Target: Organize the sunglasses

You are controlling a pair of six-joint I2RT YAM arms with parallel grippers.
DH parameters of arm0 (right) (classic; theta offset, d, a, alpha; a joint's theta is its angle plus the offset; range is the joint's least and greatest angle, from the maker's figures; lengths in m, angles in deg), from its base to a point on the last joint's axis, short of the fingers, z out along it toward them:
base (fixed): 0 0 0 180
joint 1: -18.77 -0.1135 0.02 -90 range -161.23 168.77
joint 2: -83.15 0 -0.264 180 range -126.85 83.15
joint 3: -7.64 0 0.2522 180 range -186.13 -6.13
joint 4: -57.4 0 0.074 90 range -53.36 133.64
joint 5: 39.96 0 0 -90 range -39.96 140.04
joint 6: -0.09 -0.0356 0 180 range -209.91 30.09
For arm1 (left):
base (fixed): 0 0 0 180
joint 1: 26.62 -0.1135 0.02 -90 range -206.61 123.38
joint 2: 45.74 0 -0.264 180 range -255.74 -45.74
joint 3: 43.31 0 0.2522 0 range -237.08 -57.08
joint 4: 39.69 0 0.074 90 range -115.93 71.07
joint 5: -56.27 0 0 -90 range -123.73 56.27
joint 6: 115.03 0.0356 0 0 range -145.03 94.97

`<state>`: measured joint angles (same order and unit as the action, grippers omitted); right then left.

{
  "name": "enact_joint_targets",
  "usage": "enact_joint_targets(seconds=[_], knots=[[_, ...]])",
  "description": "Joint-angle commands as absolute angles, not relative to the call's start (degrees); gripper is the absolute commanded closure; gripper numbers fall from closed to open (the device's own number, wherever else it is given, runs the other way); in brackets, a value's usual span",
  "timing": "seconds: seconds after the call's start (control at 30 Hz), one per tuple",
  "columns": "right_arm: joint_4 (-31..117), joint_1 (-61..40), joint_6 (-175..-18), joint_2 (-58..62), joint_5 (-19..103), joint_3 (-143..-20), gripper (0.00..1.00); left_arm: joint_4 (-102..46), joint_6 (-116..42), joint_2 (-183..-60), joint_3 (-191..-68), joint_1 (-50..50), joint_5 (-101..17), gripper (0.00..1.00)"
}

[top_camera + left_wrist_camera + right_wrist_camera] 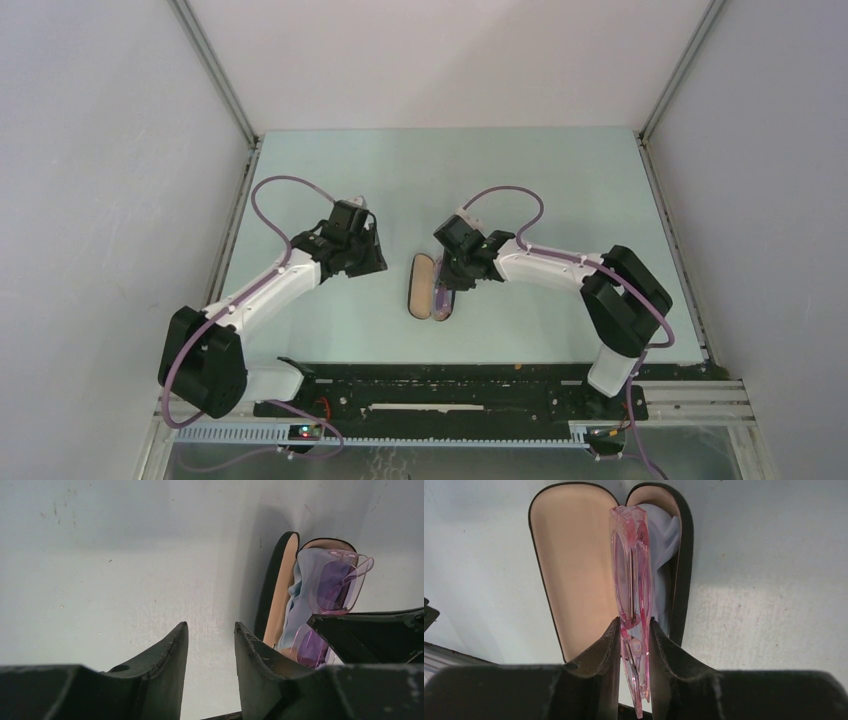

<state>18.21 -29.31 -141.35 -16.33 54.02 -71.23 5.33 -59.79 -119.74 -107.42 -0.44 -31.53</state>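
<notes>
Right end effector (pixel 633 626) is clamped on the folded sunglasses (pixel 630 565). I see them edge-on, held over the open black case (pixel 574 575), roughly along the line where its two tan halves meet. A light blue cloth (pixel 665 535) lies in one half, just beside the frame; whether the two touch I can't quite tell from the wrist view. Left end effector (pixel 210 628) sits near the case, fingers parted with nothing between them, low over the tabletop (pixel 100 570).
</notes>
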Motion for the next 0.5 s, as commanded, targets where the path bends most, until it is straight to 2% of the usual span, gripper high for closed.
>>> enact_joint_targets(seconds=[0.0, 0.47], knots=[[18.72, -28.36, -141.23, -17.07, 54.96, -73.3, 0.75, 3.25, -60.38, -119.44, -105.83, -0.75, -32.85, 0.56], [19.68, -27.96, -141.58, -19.32, 54.71, -72.0, 0.75, 2.79, -60.27, -120.23, -105.24, -0.69, -33.16, 0.56]])
